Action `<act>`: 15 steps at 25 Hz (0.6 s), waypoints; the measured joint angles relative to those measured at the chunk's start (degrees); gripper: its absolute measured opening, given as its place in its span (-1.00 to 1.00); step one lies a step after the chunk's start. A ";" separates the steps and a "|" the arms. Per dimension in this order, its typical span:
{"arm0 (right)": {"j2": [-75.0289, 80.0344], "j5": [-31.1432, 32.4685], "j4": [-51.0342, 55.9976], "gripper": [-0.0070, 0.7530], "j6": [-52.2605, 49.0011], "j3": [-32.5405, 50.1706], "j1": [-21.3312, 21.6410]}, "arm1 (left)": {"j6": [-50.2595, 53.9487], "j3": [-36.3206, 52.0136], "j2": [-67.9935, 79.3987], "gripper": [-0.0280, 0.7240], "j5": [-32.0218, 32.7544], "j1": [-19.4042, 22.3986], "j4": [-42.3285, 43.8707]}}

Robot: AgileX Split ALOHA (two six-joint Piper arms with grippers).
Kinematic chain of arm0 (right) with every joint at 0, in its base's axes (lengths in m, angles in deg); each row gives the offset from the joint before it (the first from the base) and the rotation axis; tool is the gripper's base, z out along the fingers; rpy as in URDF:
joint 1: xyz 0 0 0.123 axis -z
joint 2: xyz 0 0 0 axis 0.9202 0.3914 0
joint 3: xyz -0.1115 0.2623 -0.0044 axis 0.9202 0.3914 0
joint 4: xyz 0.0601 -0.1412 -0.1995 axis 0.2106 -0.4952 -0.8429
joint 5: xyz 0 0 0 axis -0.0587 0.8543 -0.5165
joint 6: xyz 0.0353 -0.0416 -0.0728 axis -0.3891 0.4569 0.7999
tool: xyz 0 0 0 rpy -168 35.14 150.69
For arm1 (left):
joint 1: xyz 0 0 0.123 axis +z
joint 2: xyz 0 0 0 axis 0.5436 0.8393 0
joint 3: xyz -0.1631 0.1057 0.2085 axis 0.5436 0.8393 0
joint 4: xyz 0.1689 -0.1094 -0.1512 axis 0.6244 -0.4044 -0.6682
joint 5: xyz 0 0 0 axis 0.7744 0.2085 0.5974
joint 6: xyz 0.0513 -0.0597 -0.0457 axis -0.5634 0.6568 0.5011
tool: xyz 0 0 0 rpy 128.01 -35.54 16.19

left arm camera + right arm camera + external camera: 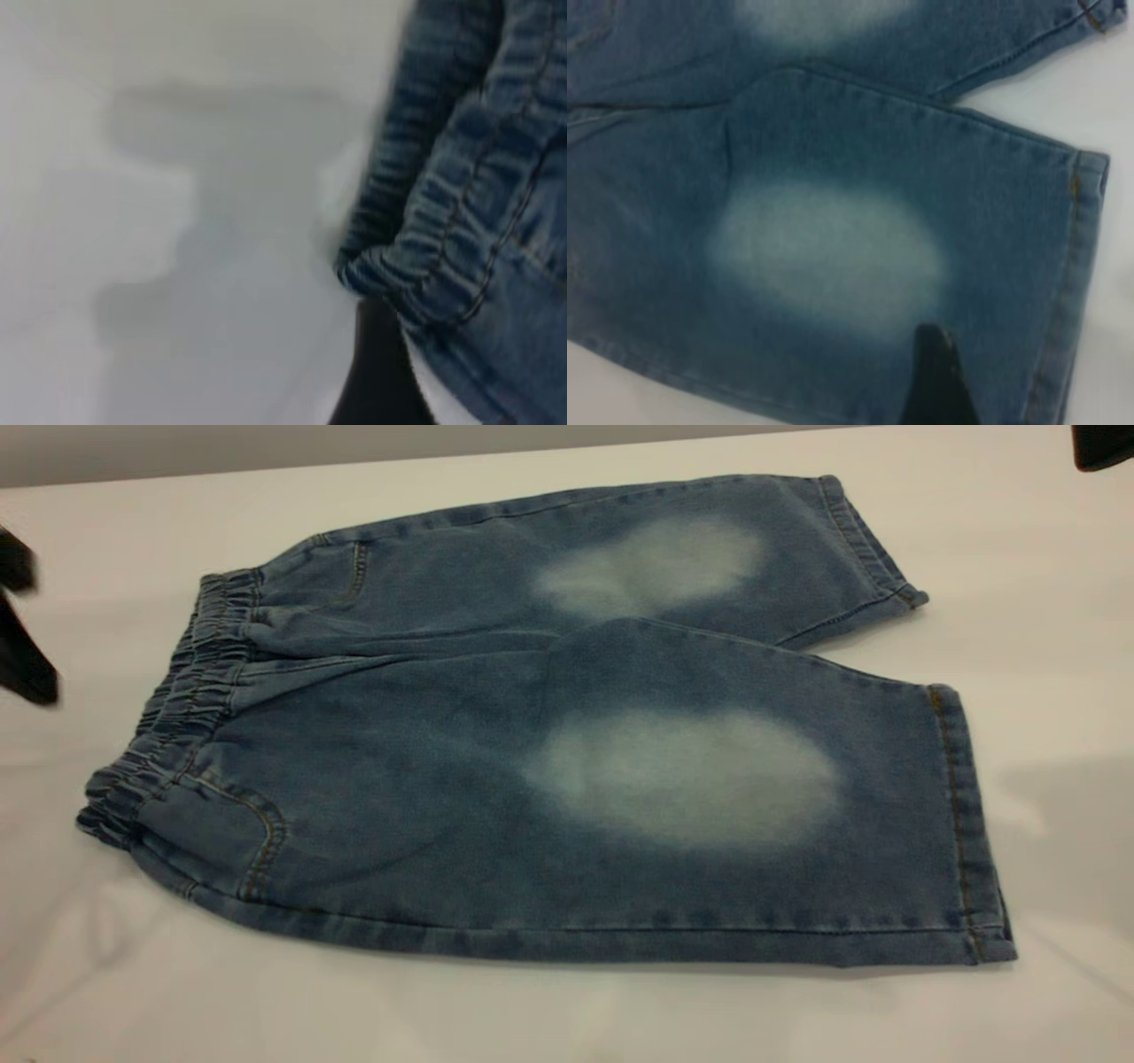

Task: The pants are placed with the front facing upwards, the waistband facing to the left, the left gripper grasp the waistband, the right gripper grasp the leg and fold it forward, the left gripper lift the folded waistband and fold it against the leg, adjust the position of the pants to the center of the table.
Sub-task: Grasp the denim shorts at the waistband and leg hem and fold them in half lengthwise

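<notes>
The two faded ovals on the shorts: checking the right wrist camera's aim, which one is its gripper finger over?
The larger oval on the leg nearer the exterior camera; the right gripper's finger shows at its edge. The other oval lies on the far leg.

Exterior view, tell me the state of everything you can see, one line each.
pants: flat, unfolded, front up.
waistband: at the left, gathered, not gripped.
left gripper: at the left edge, off the waistband.
right gripper: at the top right corner, off the pants.
</notes>
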 joint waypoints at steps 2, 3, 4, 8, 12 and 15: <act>0.52 0.09 0.06 0.13 0.15 0.00 0.00 | -0.23 0.00 2.83 0.26 -2.01 -0.48 -0.05; 0.83 0.12 0.06 0.13 0.21 0.00 0.00 | -0.23 0.00 4.27 0.26 -3.11 -0.62 -0.05; 1.14 0.12 0.06 0.13 0.27 0.00 0.00 | -0.23 0.00 5.62 0.26 -4.41 -0.62 -0.05; 2.01 0.12 0.11 0.13 0.33 0.00 0.00 | -0.98 0.00 9.88 0.26 -7.11 -0.62 -0.05; 2.29 0.12 0.11 0.13 0.39 0.00 0.00 | -0.98 0.00 13.00 0.26 -10.00 -0.62 -0.05; 2.29 0.12 0.17 0.13 0.45 0.00 0.00 | -0.98 0.00 14.71 0.26 -12.38 -1.17 -0.05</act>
